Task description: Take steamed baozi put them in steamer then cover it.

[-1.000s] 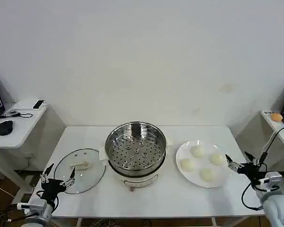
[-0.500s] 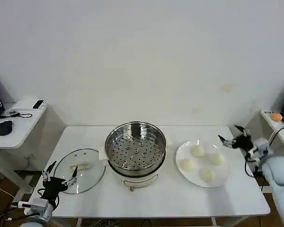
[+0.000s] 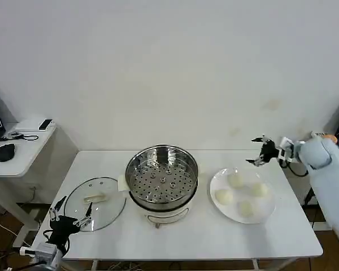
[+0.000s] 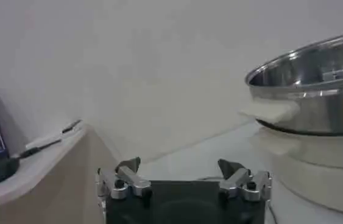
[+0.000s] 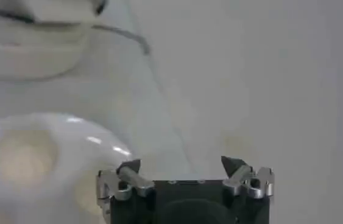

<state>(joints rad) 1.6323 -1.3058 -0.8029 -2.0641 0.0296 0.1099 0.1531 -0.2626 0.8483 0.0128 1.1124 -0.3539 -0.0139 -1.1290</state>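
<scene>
Hovering right gripper [image 3: 261, 151]: raised above the table's far right part, beyond the plate and to the right of the steamer; slim metal fingers spread wide apart, nothing between them. In the right wrist view its gripper [image 5: 181, 165] shows the same wide gap, with a pale blurred bun [image 5: 22, 159] past it.
Steamer [image 3: 162, 176]: round, shiny stainless-steel pot, mid-table, on a white base; the perforated tray inside is bare, a flat disc dotted with round holes. Its curved steel wall [image 4: 315, 91] gleams in the left wrist view.
Steamed baozi [image 3: 235, 180]: four smooth, round, cream-white buns, all on the plate right of the steamer, set in a loose diamond, close together but apart.
Plate [image 3: 217, 180]: flat, round, glossy white, just beside the steamer's right side.
Cover [image 3: 96, 203]: round clear glass lid with a thin metal rim and a pale cream bar handle at its centre, lying flat on the table just left of the steamer.
Left gripper [image 3: 70, 213]: raised above the table's near edge, left of the steamer, by the cover's near rim; fingers parted wide and empty, as its own wrist view [image 4: 179, 168] also shows.
Table [image 3: 214, 237]: smooth white rectangular top.
</scene>
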